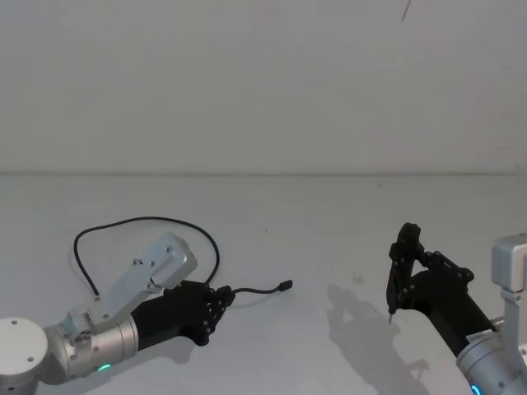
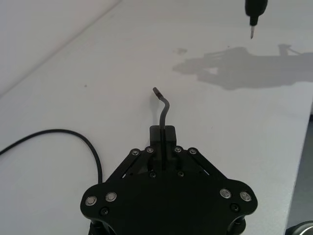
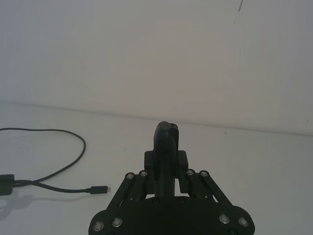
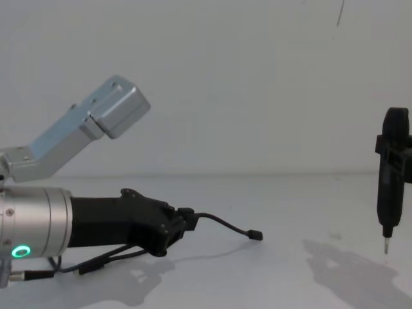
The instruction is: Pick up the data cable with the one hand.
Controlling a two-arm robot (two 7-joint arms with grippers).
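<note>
The data cable [image 1: 140, 220] is a thin black cord looping on the white table behind my left arm. My left gripper [image 1: 224, 297], the wide black one on the silver forearm with a green ring light, is shut on the cable a short way from one plug. That plug [image 1: 285, 285] sticks out past the fingertips. The left wrist view shows the cord [image 2: 164, 110] clamped between the closed fingers [image 2: 168, 133]. In the chest view the gripper [image 4: 188, 219] sits low over the table, and the free plug [image 4: 255, 235] hangs slightly above its shadow.
My right gripper [image 1: 394, 288] holds a slim black tool with a small metal tip pointing down over the table's right side [image 4: 386, 219], well apart from the cable. A plain white wall [image 1: 263, 82] stands behind the table.
</note>
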